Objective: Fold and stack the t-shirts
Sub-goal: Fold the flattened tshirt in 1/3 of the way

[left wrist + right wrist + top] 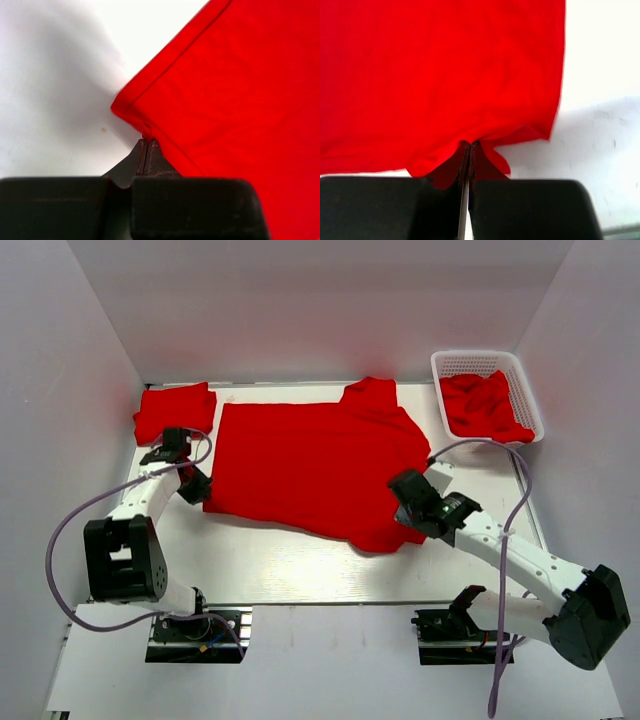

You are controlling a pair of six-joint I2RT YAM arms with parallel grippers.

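A red t-shirt lies spread flat on the white table, its hem to the left and a sleeve at the top. My left gripper is shut on the shirt's lower left hem corner. My right gripper is shut on the shirt's right edge near the lower sleeve. A folded red t-shirt lies at the back left. More crumpled red t-shirts fill the basket.
A white lattice basket stands at the back right. White walls enclose the table on three sides. The arm bases and their cables sit at the near edge.
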